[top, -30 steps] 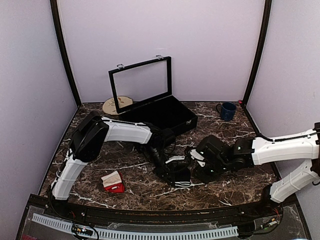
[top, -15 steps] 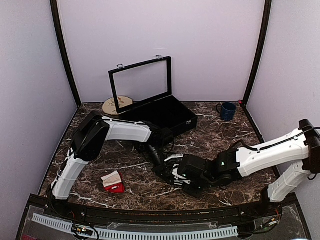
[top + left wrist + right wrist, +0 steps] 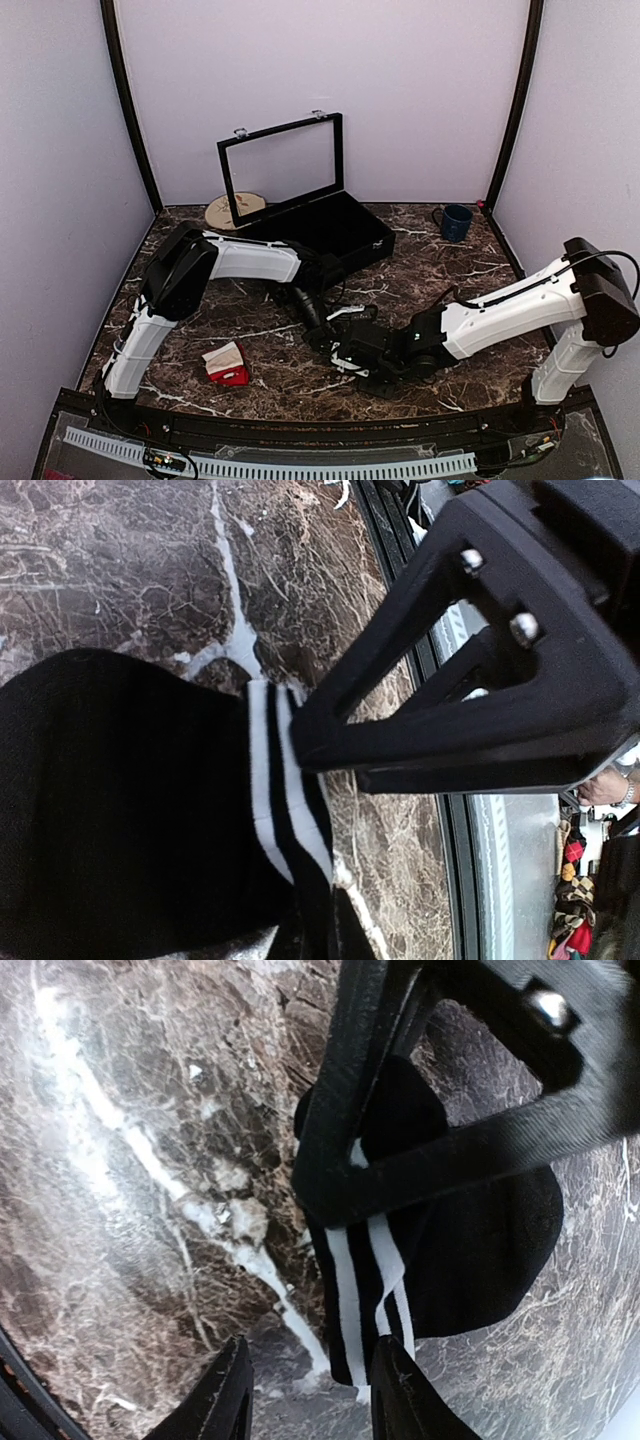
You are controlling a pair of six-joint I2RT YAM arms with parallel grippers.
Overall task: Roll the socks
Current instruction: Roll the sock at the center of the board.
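A small bright-red thing with a cream top lies near the front left of the table (image 3: pixel 450 275), well apart from both arms. The socks being handled are black with two white stripes round the cuff, resting on the marble at the table's middle front. The left end effector (image 3: pixel 300 730) is clamped tight on that striped cuff (its tips pinch the edge of the band). The right end effector (image 3: pixel 310 1400) has its fingers (image 3: pixel 225 1400) apart, low over the table just beside the striped end of the cuff, gripping nothing. At the back a black case (image 3: pixel 340 235) stands with its lid up, and a blue mug (image 3: pixel 456 221) sits to its right.
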